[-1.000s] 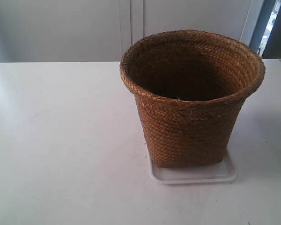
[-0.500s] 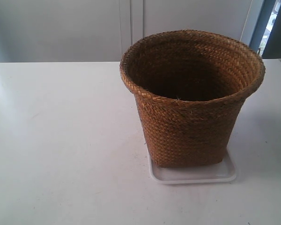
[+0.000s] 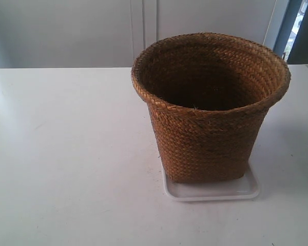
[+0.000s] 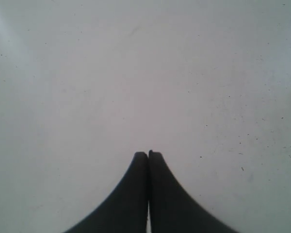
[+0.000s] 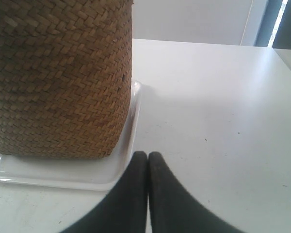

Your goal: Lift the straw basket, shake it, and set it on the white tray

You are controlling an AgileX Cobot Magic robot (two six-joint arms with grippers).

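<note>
The straw basket (image 3: 208, 110) stands upright on the white tray (image 3: 210, 191), right of centre on the white table; its dark woven inside looks bare. In the right wrist view the straw basket (image 5: 58, 77) fills one side and rests on the white tray (image 5: 63, 172). My right gripper (image 5: 148, 155) is shut with nothing in it, just beside the tray's corner and apart from the basket. My left gripper (image 4: 148, 154) is shut too, empty, over bare table with no task object near it. Neither arm shows in the exterior view.
The white table (image 3: 66, 154) spreads wide beside the basket. A pale wall with panel seams (image 3: 143, 31) runs behind the far edge, and a dark doorway or window strip (image 3: 297, 25) stands at the back corner. Small dark specks dot the table surface (image 4: 242, 145).
</note>
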